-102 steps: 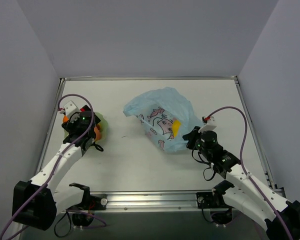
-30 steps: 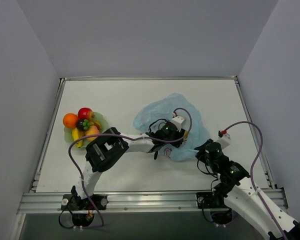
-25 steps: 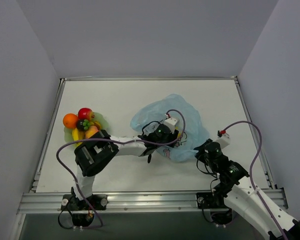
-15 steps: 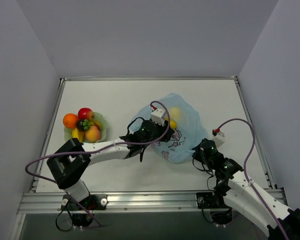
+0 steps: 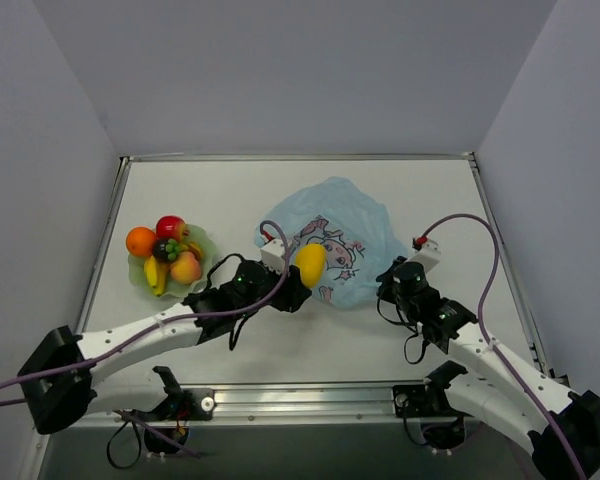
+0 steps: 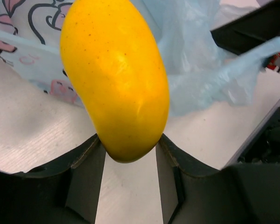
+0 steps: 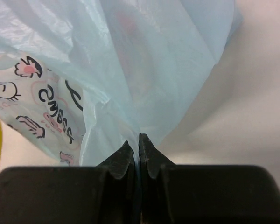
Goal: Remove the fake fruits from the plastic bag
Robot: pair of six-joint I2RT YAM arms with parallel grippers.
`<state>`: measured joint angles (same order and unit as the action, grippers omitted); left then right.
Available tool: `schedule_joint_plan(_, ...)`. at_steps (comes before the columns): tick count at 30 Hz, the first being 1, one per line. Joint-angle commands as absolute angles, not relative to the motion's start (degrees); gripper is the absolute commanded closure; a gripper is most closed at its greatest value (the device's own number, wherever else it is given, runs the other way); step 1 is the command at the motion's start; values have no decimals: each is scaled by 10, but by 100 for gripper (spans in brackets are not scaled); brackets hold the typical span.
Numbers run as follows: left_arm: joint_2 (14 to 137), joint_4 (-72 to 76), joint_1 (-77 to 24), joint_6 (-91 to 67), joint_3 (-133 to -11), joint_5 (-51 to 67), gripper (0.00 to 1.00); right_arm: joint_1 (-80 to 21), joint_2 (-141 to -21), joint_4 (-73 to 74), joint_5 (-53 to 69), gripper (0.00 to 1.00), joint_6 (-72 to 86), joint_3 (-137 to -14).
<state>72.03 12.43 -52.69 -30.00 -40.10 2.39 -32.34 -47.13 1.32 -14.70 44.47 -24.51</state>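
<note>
My left gripper [image 5: 298, 283] is shut on a glossy yellow fruit [image 5: 309, 264], holding it just outside the left side of the light-blue plastic bag [image 5: 350, 225]. In the left wrist view the yellow fruit [image 6: 116, 79] fills the gap between the black fingers [image 6: 86, 163], with the bag [image 6: 196, 60] behind it. My right gripper [image 5: 388, 283] is shut on the bag's right edge; in the right wrist view its fingertips [image 7: 126, 156] pinch a fold of the bag [image 7: 130, 60]. Other fake fruits, an orange [image 5: 140, 241], a red apple [image 5: 170, 227] and a peach-pink one [image 5: 186, 268], lie on the green plate [image 5: 205, 242].
The pale green plate stands at the left of the table, with dark grapes [image 5: 166, 249] and a banana [image 5: 156, 278] among its fruits. A metal rail [image 5: 300, 398] runs along the near edge. Grey walls enclose the table on three sides.
My left gripper reached into the bag from the plate side, closed on the yellow fruit and has drawn it leftward out of the bag. The right gripper kept its hold on the bag's edge.
</note>
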Motion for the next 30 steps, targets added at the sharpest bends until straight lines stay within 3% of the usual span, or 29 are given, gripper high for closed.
schedule_joint_plan(1,629,17,-522,-297,-397,25,98,-322,-486,-31,-184,100,396,-279)
schedule_joint_plan(6,472,-131,-518,-306,-374,-60,98,-314,-494,-61,-167,100,388,-272)
schedule_joint_plan(9,408,-211,-502,-340,-380,-182,98,-310,-489,-73,-150,100,388,-258)
schedule_joint_plan(12,396,-270,-456,-368,-402,-264,98,-310,-476,-73,-143,100,381,-251)
schedule_joint_plan(22,465,-311,-268,-366,-432,-155,98,-309,-448,-72,-135,100,369,-235)
schedule_joint_plan(30,449,-383,-239,-370,-428,-120,98,-309,-447,-76,-139,100,366,-228)
